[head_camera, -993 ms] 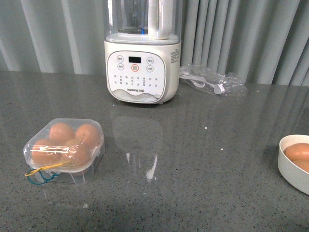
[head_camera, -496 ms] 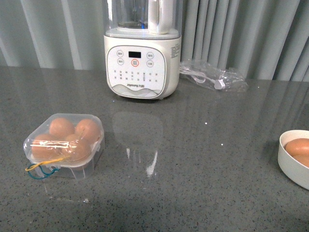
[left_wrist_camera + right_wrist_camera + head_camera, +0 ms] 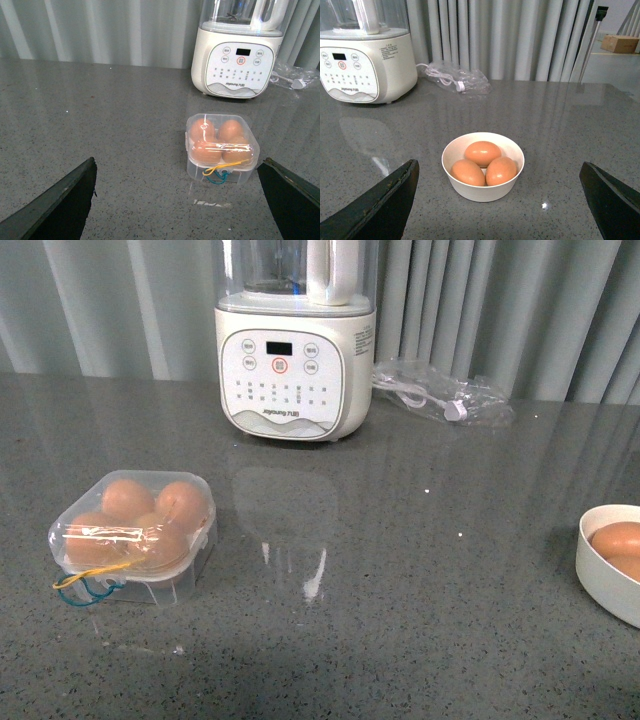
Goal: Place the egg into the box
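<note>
Both pincers, left & right, gape empty above speckled grey stone surface w/ grey pleated curtains behind; orange-brown eggs in round white bowl, small clear-plastic egg box shut, well apart.

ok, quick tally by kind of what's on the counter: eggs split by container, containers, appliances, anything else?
Eggs in the box: 4
Eggs in the bowl: 3
Clear box: 1
White bowl: 1
Blender: 1
Plastic bag with cable: 1
Total: 11 things, 7 of them eggs.
</note>
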Motion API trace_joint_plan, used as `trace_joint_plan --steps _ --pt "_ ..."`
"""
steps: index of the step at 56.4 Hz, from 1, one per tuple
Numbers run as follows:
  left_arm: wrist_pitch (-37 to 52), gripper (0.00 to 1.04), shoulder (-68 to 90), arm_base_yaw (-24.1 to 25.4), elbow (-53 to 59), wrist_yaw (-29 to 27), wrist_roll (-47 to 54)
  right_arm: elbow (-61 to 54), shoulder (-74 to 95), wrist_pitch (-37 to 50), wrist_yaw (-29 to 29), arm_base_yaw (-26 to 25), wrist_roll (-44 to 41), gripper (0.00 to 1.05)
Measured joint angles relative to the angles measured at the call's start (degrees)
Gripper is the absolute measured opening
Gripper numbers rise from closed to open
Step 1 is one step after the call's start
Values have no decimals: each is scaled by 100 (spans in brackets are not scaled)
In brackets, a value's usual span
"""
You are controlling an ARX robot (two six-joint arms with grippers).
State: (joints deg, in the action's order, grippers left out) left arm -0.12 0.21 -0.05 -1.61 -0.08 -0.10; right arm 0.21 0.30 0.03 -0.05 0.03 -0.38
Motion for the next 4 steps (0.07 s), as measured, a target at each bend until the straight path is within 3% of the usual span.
trace_joint_plan --steps 4 --pt "0 98 0 0 0 2 0 0 0 0 0 0 0 97"
